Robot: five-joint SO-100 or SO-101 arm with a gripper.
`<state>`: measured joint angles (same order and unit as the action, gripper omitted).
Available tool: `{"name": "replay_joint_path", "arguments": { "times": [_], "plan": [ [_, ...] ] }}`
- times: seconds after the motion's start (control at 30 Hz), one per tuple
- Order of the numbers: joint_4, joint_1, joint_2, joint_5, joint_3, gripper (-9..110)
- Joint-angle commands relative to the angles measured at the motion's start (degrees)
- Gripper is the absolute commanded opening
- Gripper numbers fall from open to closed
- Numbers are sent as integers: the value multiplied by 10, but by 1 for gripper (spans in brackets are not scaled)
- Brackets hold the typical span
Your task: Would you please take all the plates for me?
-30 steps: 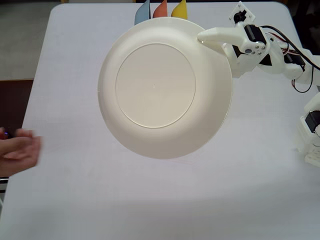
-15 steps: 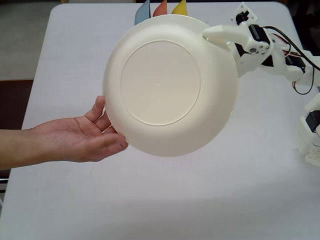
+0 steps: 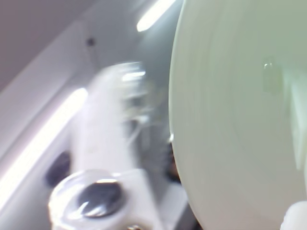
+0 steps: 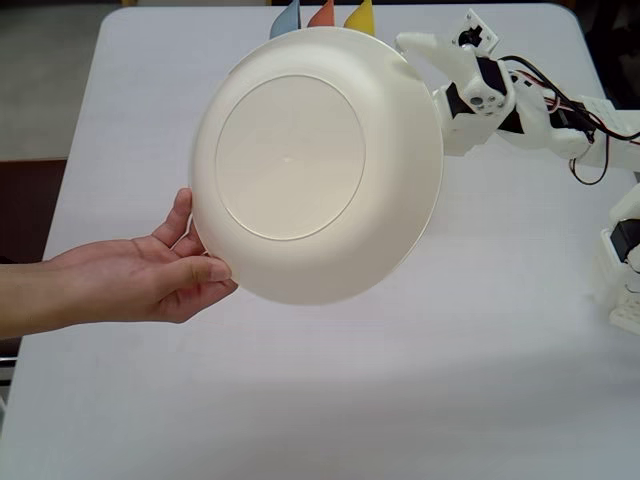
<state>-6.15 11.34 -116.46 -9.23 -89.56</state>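
A cream-white plate [image 4: 290, 160] is held up tilted over the table, its underside facing the fixed camera. A person's hand [image 4: 140, 280] grips its lower left rim. My gripper [image 4: 407, 50] is at the plate's upper right rim, one white finger [image 4: 420, 45] pointing left just past the edge. In the wrist view the plate [image 3: 240, 120] fills the right side, and a blurred finger [image 3: 115, 120] stands apart from it with a gap between. The gripper looks open. Behind the plate's top edge peek the tips of a light blue plate [image 4: 287, 22], an orange-red plate [image 4: 322, 14] and a yellow plate [image 4: 360, 15].
The white table [image 4: 330, 400] stretches bare in front of and to the right of the plate. My arm [image 4: 540, 120] with its cables reaches in from the right, and its base [image 4: 620, 270] stands at the right edge. The person's forearm enters from the left edge.
The hand came in from the left and took the plate's rim. The plate has shifted left, and my finger now sits off its rim.
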Motion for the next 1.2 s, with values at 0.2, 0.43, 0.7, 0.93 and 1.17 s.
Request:
{"name": "replay_joint_path", "arguments": {
  "times": [0.2, 0.43, 0.7, 0.93, 1.17],
  "plan": [
    [236, -88, -8, -35, 165, 36],
    [372, -219, 28, -52, 212, 0],
    [507, -345, 169, -112, 319, 31],
    [584, -375, 233, -123, 381, 37],
    [619, -380, 225, -134, 405, 36]
  ]
}}
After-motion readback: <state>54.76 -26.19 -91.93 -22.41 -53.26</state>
